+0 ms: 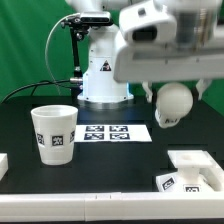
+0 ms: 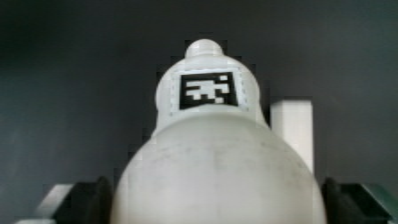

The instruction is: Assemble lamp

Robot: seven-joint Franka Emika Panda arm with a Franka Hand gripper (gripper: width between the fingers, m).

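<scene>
My gripper is shut on the white bulb and holds it in the air above the black table, at the exterior view's right. Its narrow neck points down. In the wrist view the bulb fills the middle, its tag facing the camera, with a dark finger on either side. The cup-shaped shade stands upright on the table at the left. The blocky base lies at the front right, below and in front of the held bulb.
The marker board lies flat mid-table between shade and base. The white robot pedestal stands behind it. A white bar sits at the left table edge. A pale edge shows behind the bulb.
</scene>
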